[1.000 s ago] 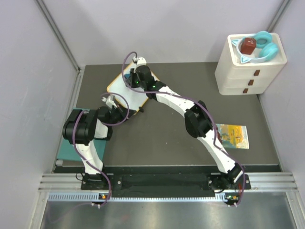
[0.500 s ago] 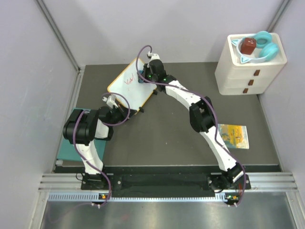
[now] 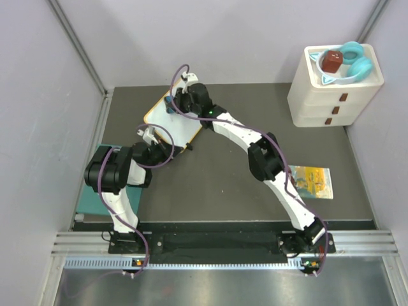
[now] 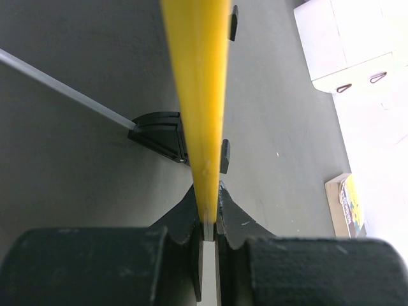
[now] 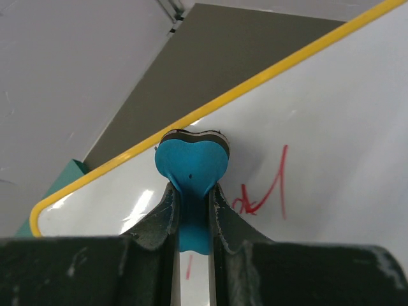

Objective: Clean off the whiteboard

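The desk [image 3: 242, 191] carries a dark surface. A white drawer unit [image 3: 331, 95] stands at its far right corner.

The whiteboard [image 3: 182, 131] sits toward the far left corner of the desk, turned diagonally to the edges. The overhead view shows its outline, but the right arm covers much of its face. The left wrist view shows the board only edge-on, as a yellow-orange rim [image 4: 194, 76] with small black feet. The right wrist view alone shows the white face [image 5: 331, 127] in detail.

A teal mat [image 3: 86, 197] lies at the left edge, partly under the left arm. A picture booklet [image 3: 311, 182] lies near the right edge.

The left hand [image 3: 167, 148] is at the board's near edge. Its own camera shows the jaws [image 4: 207, 191] clamped tight on the rim.

The right hand [image 3: 173, 102] is over the board's far part. Its fingers [image 5: 191, 197] are closed on a blue heart-shaped eraser [image 5: 191, 159], whose head is pressed to the board just inside the rim.

Red marks [image 5: 271, 185] lie just right of the eraser. Only the right wrist view shows them.
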`<state>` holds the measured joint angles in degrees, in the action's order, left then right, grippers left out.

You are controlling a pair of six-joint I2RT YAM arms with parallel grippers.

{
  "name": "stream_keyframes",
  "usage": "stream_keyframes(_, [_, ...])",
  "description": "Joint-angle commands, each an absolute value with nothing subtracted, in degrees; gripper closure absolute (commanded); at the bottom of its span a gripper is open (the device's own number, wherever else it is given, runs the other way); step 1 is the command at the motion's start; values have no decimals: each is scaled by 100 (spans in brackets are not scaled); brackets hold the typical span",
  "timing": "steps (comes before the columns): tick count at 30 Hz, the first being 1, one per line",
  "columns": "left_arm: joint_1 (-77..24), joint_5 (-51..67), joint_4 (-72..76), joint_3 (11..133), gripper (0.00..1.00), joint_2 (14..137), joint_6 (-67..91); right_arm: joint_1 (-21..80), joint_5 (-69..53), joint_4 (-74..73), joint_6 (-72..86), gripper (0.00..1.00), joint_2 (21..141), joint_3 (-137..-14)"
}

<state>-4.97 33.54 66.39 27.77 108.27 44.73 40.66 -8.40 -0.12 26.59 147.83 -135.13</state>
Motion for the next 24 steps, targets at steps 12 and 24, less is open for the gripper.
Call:
stream_keyframes(12, [-800, 4201, 6082, 2611, 100, 10960, 4245, 4052, -18, 299, 3127, 100, 15020, -13632])
stream_keyframes(24, [-817, 4227, 6144, 2593, 100, 10934, 4254, 3700, 466, 53, 3665, 100, 15047, -13307])
